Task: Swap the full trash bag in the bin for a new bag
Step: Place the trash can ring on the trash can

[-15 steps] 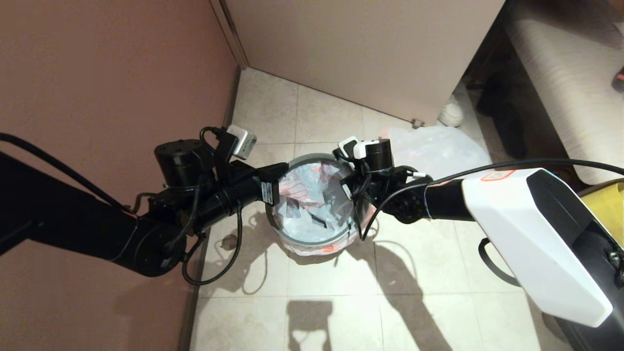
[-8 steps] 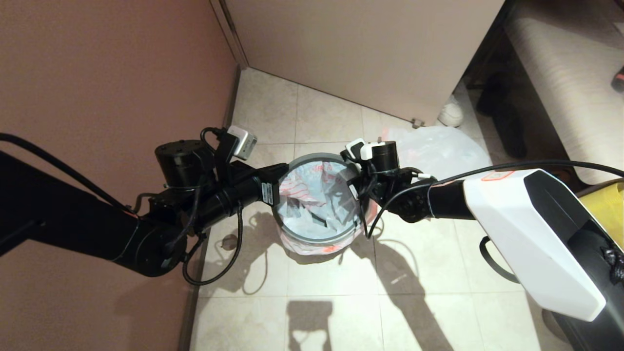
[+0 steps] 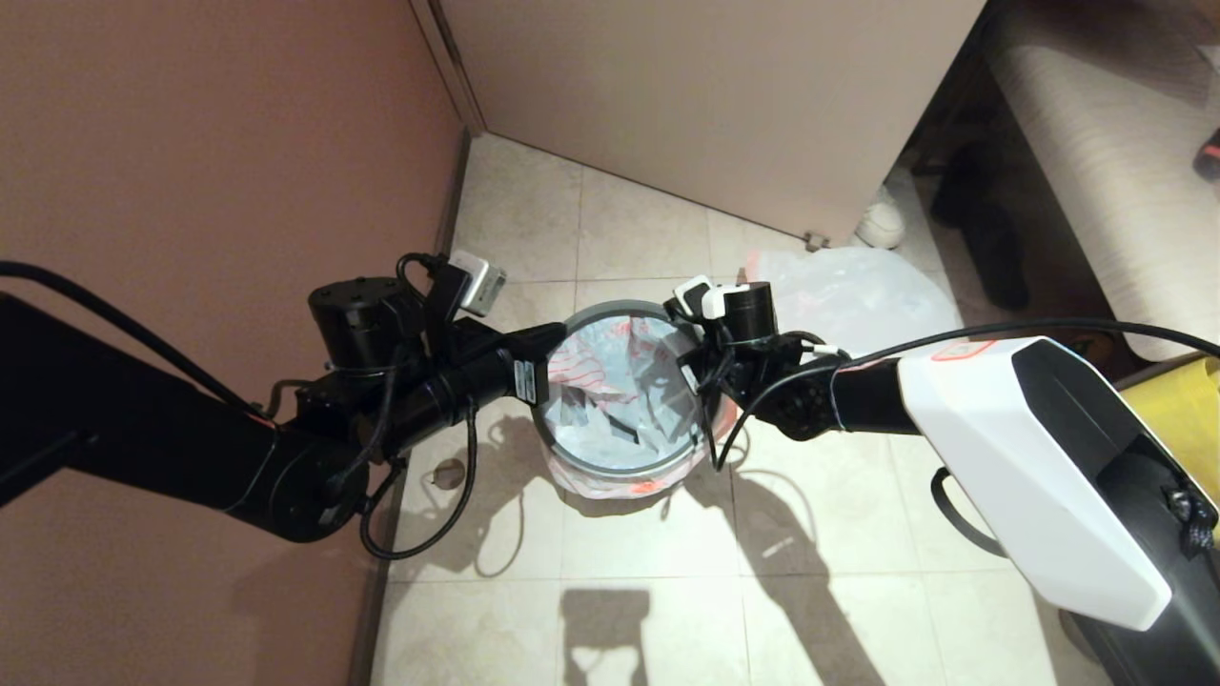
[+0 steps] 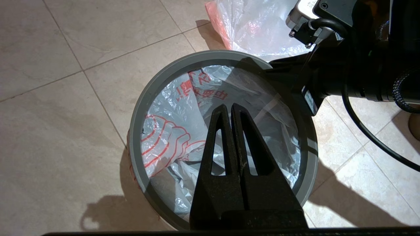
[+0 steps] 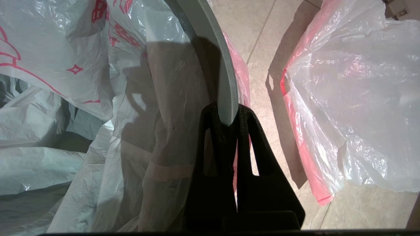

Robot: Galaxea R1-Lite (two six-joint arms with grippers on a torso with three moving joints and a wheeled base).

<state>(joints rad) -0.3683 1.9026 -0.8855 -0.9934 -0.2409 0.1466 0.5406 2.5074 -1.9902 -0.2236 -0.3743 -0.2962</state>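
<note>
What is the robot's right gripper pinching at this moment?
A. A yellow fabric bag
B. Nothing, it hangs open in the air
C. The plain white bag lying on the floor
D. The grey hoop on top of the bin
D. In the right wrist view the right gripper is shut on the grey hoop, with the printed new bag lining the bin inside it; the full trash bag lies apart on the floor.

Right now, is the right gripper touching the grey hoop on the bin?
Touching. In the right wrist view the right gripper has its jaws closed on the grey hoop, one on each side of its edge, with no gap showing.
</note>
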